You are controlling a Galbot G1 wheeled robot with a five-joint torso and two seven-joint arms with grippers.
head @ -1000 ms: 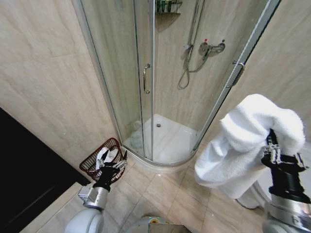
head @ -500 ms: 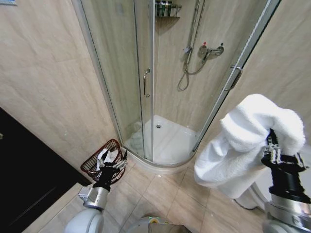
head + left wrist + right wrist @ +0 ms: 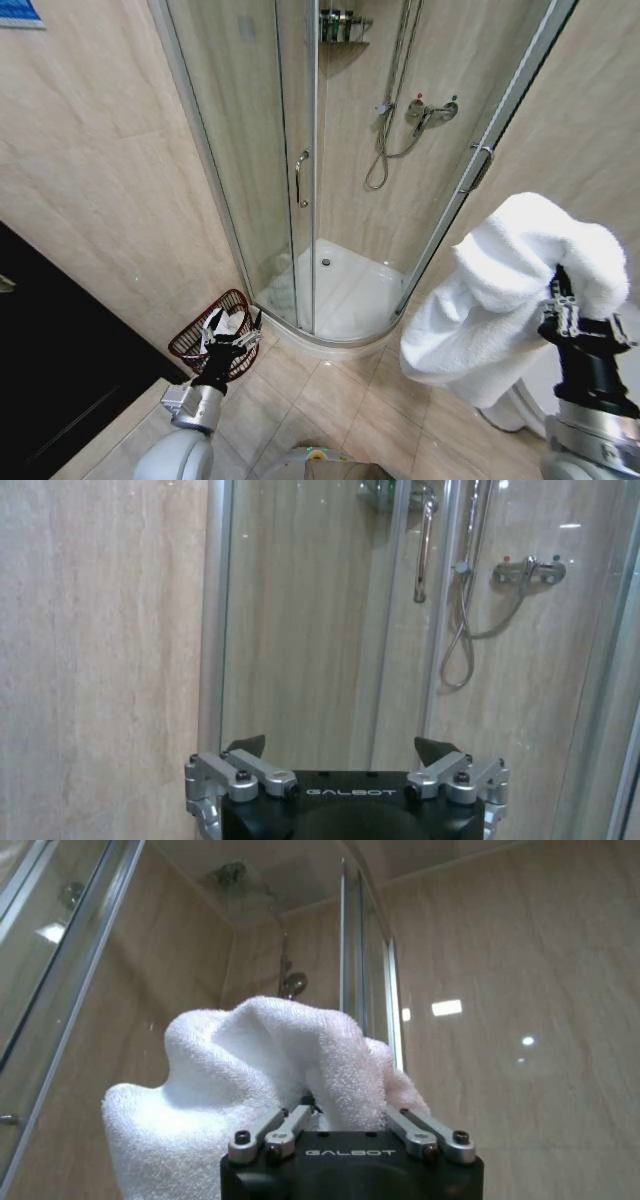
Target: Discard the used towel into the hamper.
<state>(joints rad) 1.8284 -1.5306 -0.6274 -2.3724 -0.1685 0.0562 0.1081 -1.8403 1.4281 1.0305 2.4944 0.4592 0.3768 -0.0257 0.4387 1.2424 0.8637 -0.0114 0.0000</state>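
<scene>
Meanwhile the head camera is tilting slightly upward while the right claw point(image 3: 560, 292), lower right, is keeping the towel point(image 3: 505, 300) clamped, the left claw point(image 3: 229, 335) is hanging apart before the hamper point(image 3: 190, 340) at lower left, so the drop is not yet made.

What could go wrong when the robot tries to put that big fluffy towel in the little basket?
1. The hamper is small and already holds something white, while the towel is bulky, so it may drape over the rim or slip to the floor.
2. The right tool pinches just one fold, with most of the towel hanging loose, so it could slip out on the way.
3. The hamper sits across the floor beside the shower door, behind the open left tool; the hanging towel might snag there.
</scene>
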